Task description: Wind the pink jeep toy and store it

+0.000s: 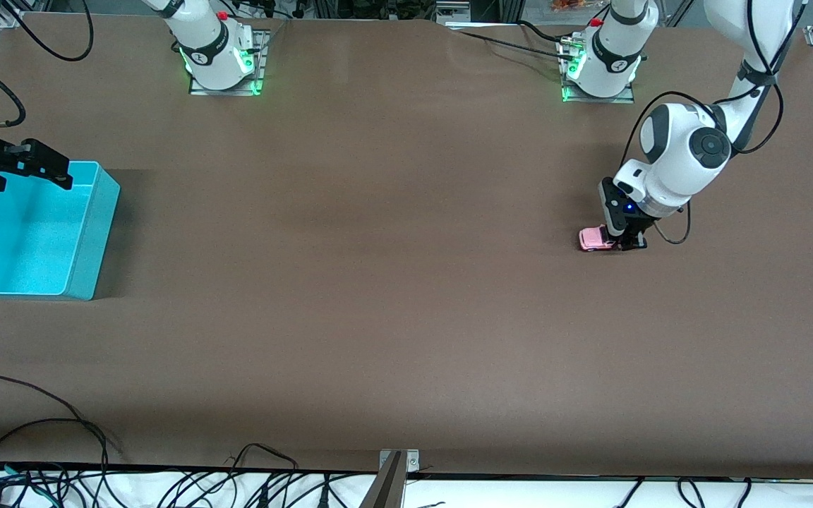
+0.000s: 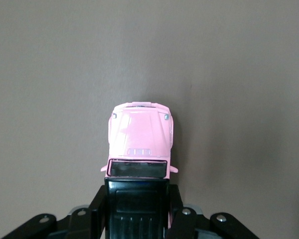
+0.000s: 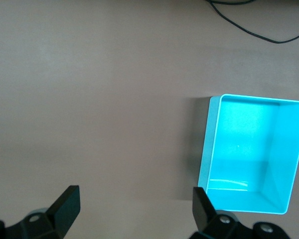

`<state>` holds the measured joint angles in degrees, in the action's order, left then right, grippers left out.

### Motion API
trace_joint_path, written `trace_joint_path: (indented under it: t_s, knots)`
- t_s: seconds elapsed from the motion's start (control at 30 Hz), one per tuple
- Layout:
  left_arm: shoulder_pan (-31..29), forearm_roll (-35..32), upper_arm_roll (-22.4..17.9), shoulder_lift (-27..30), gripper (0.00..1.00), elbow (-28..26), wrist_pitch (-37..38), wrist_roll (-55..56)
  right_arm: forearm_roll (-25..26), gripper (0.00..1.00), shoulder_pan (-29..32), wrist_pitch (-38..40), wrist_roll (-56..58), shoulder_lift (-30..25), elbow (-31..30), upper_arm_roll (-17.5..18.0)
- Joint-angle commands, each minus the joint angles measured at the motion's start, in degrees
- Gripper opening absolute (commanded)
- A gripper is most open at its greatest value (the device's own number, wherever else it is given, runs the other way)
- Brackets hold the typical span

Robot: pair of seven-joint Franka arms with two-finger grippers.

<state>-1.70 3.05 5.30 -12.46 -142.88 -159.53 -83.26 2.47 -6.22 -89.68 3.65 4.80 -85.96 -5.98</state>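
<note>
Down at the counter, the left claw grips the pink jeep toy while the right claw waits spread wide.

Toward the left arm's end of the brown counter (image 1: 378,282), the left claw (image 1: 624,243) is lowered to the surface and clenched on the pink jeep toy (image 1: 595,238); the toy's wheels look to be resting on the counter. From the left wrist view, the black fingers (image 2: 97,209) press against both sides of the jeep's black-roofed cab, and its pink hood (image 2: 141,134) sticks out past them. At the right arm's end, the right claw (image 1: 39,166) hangs with its fingers (image 3: 67,204) spread apart and nothing between them, over the rim of the turquoise bin (image 1: 99,226). Bin and jeep sit well apart.
</note>
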Motion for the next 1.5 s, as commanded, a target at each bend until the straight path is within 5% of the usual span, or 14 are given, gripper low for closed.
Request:
trace_joint_path:
  t_s: [0.0,1.47]
  knots:
    - [1.0,-0.24,-0.2,-0.98,0.0,0.94,0.36,3.01,0.43,1.0,-0.19,0.03,-0.05,0.04,0.62,-0.08]
    - [1.97,-2.78,-0.73,-6.17,0.0,1.64,0.01,3.98,0.52,1.0,-0.19,-0.06,0.04,0.04,0.62,-0.08]
